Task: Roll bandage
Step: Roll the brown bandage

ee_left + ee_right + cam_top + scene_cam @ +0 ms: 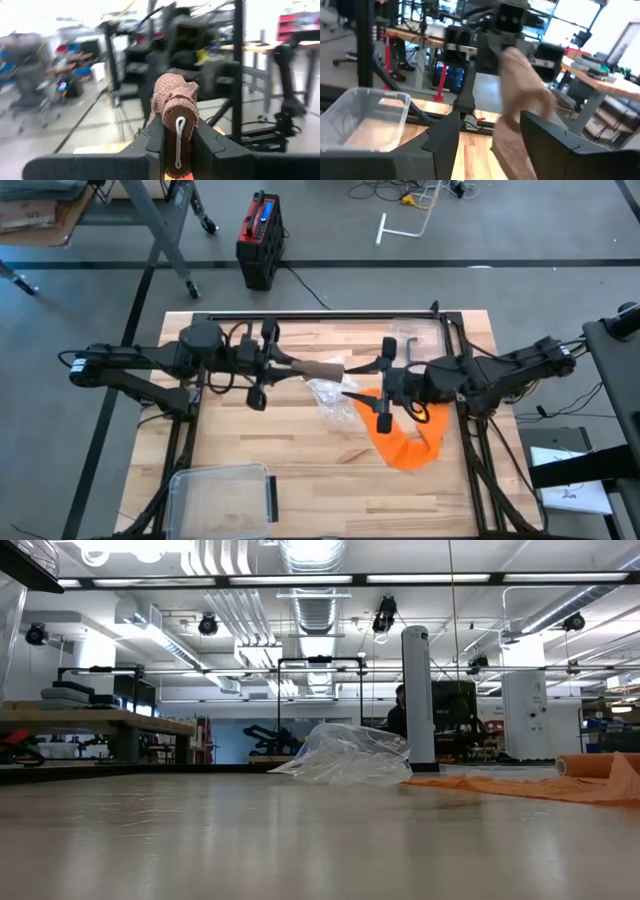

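The brown bandage [318,369] hung in the air between the two arms, above the wooden table [250,430], one end already wound into a tight roll [176,112] with a white clip showing on its face. The left gripper [177,145] was pressed together on that rolled end, its fingers [150,145] flanking the roll on both sides. From there the loose length ran across toward the right gripper [487,135], and in the right wrist view the strip [520,100] passed between that gripper's two dark fingers [442,132], which stood apart around it; whether they actually pinched the cloth I could not tell, as the strip was blurred there. Below and just beside the right gripper lay a crumpled clear plastic bag [330,398] and an orange cloth [408,445]; a clear plastic container [222,492] sat well apart, on the table's near edge on the left arm's side. By my judgement the step in hand was winding the free length onto the roll. To do it well, the left gripper should hold the roll firmly without crushing it, while the right keeps the strip taut, flat and in line with the roll, so each turn lands square on the last rather than creeping sideways, and should feed the cloth evenly.
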You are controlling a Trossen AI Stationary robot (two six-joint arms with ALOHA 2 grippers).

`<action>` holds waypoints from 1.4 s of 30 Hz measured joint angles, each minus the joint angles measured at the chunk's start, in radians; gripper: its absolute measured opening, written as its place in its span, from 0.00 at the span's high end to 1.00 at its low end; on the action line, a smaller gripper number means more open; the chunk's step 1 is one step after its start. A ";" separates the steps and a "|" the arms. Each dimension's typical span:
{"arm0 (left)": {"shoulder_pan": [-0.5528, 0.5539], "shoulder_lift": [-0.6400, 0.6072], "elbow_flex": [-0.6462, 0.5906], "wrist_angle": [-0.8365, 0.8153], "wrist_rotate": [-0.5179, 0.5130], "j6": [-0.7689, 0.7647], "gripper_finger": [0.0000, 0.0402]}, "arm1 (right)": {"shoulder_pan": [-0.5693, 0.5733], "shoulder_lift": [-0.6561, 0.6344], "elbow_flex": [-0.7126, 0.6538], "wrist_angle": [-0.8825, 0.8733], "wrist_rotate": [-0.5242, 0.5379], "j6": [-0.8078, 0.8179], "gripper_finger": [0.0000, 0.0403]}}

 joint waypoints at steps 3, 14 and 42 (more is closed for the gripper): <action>0.000 0.005 -0.001 0.033 0.088 0.038 0.89 | -0.001 0.014 0.000 0.013 0.008 0.009 0.54; 0.000 0.009 -0.001 0.055 0.102 0.143 0.89 | 0.010 0.020 -0.002 0.032 0.037 -0.003 0.60; 0.001 0.053 -0.001 0.089 0.048 0.296 0.89 | 0.030 0.063 0.003 0.151 0.076 -0.084 0.65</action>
